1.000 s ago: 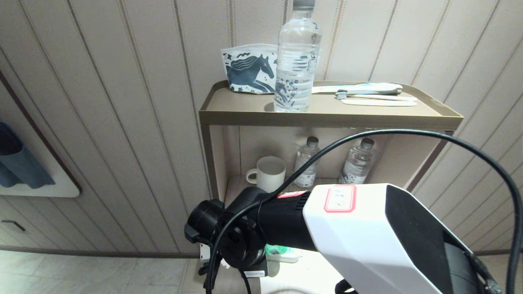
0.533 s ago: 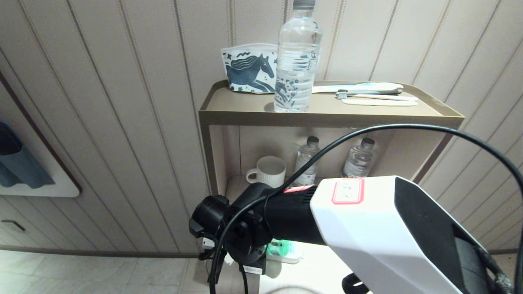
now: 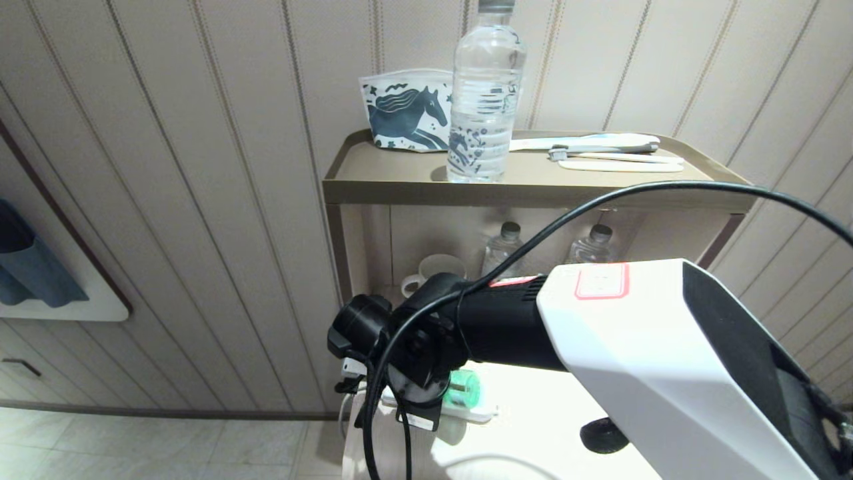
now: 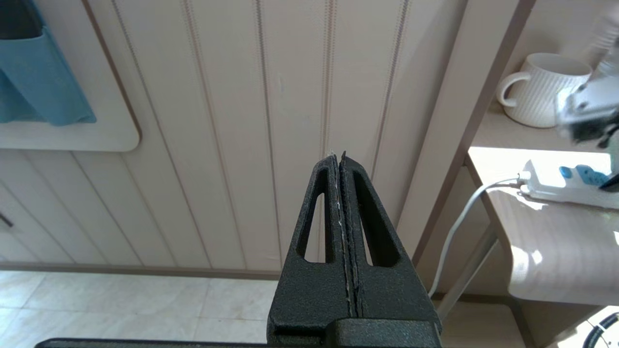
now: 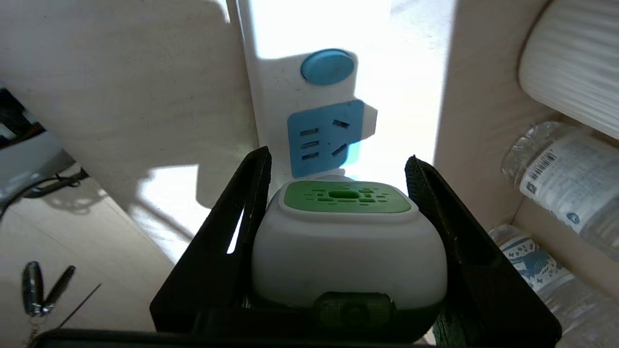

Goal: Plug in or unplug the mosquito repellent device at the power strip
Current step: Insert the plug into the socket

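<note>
Right gripper [image 5: 338, 164]: jaws clamped on either side of one mosquito repellent device [image 5: 347, 241], white body with a green top panel. The device sits between the two black fingers [image 5: 237, 217], above one power strip [image 5: 314, 116].

The power strip lies on the low surface [image 3: 533, 427] near its left edge, beside the shelf unit [image 3: 533, 190]. In the right wrist view one blue round switch [image 5: 328, 67] and one light-blue socket panel [image 5: 325, 137] show ahead of the device; whether the prongs touch the strip cannot be told. One grey-white cord [image 4: 459, 227] leaves the strip's end and hangs over the left edge of the surface.

Left gripper [image 4: 341, 162]: jaws closed with nothing between them, held off to the left before the wall panelling.

Shelf unit count: three clear water bottles, one tall [image 3: 483, 100] on the top tier, two [image 3: 501, 247] on the lower tier; one white ribbed mug [image 4: 541, 89]; one horse-print pouch [image 3: 403, 110] at the top tier's back left corner.
</note>
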